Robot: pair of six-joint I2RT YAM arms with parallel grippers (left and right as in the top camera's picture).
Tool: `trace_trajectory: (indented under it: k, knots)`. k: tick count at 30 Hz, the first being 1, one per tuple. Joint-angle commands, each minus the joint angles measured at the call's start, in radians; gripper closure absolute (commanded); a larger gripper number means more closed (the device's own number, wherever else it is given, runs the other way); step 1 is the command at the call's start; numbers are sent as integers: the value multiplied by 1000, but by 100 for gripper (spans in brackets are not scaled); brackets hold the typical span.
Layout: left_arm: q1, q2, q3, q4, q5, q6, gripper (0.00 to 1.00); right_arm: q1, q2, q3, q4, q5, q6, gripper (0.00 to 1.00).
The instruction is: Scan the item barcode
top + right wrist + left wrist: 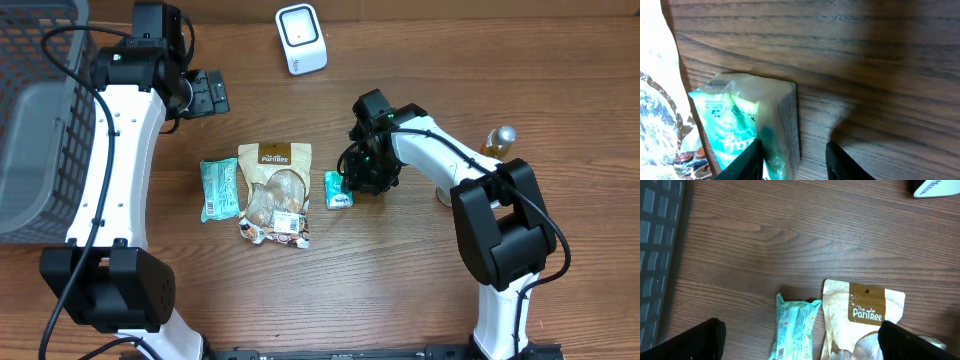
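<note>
A small teal packet [338, 190] lies on the wooden table just right of the PanTree pouch [275, 193]. My right gripper [352, 181] is down at the packet's right edge. In the right wrist view the small teal packet [747, 120] sits between the jaws of the right gripper [795, 152]. One finger [747, 162] lies against it, while the other finger [840, 162] stands off with bare wood between, so the jaws are open. The white barcode scanner [301, 38] stands at the back. My left gripper [212, 93] hovers wide open and empty beyond the pouch.
A longer teal wrapper [219, 188] lies left of the pouch, also in the left wrist view as the teal wrapper [792, 327] beside the PanTree pouch [865, 320]. A grey wire basket [40, 120] fills the far left. A bottle [497, 142] stands at the right.
</note>
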Motion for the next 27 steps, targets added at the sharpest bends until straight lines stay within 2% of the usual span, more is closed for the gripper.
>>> trace_trajectory:
  k: [1, 14, 27]
  knots:
    - [-6, -8, 12, 0, 2, -3, 1, 1, -13, -18, 13, 13, -2, 61]
    - [-6, -8, 12, 0, 3, -3, 0, 1, -13, -18, 30, 13, -2, 63]
    - [-6, -8, 12, 0, 2, -3, 0, 1, -13, -18, 39, 13, -2, 59]
